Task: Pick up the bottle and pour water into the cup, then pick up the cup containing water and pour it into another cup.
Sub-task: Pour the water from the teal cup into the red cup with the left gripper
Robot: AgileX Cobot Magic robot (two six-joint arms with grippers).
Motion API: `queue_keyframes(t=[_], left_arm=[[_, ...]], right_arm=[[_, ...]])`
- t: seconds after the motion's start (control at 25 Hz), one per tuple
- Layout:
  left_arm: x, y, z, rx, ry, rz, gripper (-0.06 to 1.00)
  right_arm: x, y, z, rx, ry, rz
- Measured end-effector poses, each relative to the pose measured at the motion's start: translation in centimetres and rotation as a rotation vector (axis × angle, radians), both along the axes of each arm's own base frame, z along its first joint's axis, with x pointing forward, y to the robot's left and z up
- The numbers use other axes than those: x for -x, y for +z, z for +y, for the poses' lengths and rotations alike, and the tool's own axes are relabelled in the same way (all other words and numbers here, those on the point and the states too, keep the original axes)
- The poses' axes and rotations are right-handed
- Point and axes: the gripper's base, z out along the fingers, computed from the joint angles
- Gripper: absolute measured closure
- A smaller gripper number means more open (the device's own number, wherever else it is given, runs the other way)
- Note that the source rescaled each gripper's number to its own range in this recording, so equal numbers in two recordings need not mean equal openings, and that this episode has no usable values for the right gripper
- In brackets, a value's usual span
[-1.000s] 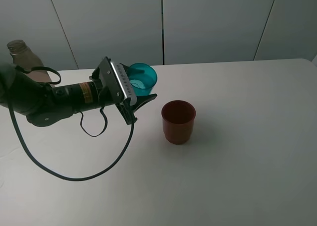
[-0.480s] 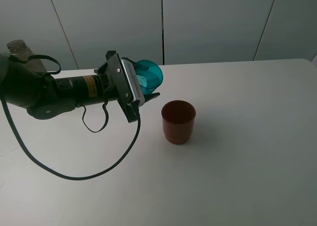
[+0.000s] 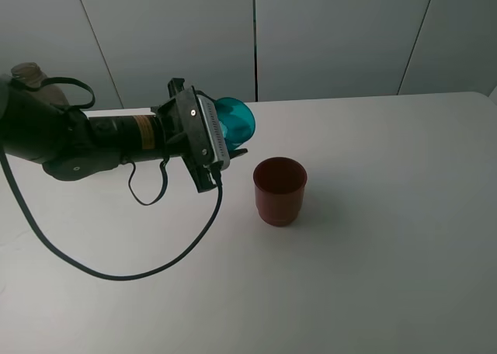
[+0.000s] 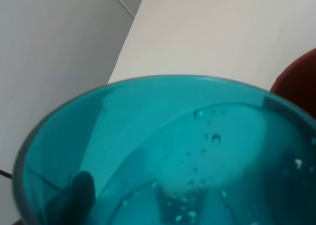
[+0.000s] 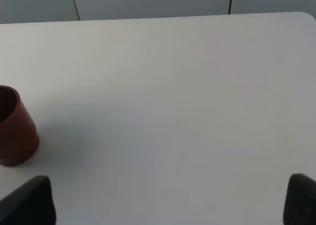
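My left gripper [image 3: 232, 134] is shut on the cup [image 3: 237, 119], a teal tumbler held in the air and tipped over towards the right. In the left wrist view the cup [image 4: 163, 156] fills the frame, with water and bubbles inside and a dark finger [image 4: 79, 195] showing through its wall. The dark red cup [image 3: 279, 189] stands upright on the table just right of and below the teal one; its edge [image 4: 298, 84] shows in the left wrist view. The bottle [image 3: 29, 74] stands at the far left, mostly hidden behind the arm. My right gripper [image 5: 165, 205] is open over bare table, the red cup [image 5: 15, 131] off to one side.
The white table [image 3: 373, 237] runs to a pale panelled wall at the back. A black cable [image 3: 116, 272] loops from the left arm down onto the table in front of it.
The left arm has carried the teal cup a little to the right, closer to the red cup, and tipped it further over. The red cup has not moved.
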Motion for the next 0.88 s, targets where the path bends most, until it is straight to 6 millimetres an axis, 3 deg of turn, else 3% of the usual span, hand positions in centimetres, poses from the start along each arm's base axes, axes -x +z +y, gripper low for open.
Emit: queue_keyframes(t=[0.88], left_arm=[[0.0,0.4,-1.8,-0.140,-0.051,-0.080,0.91]], right_arm=[[0.0,0.0,0.0,-0.005,0.001,0.000]])
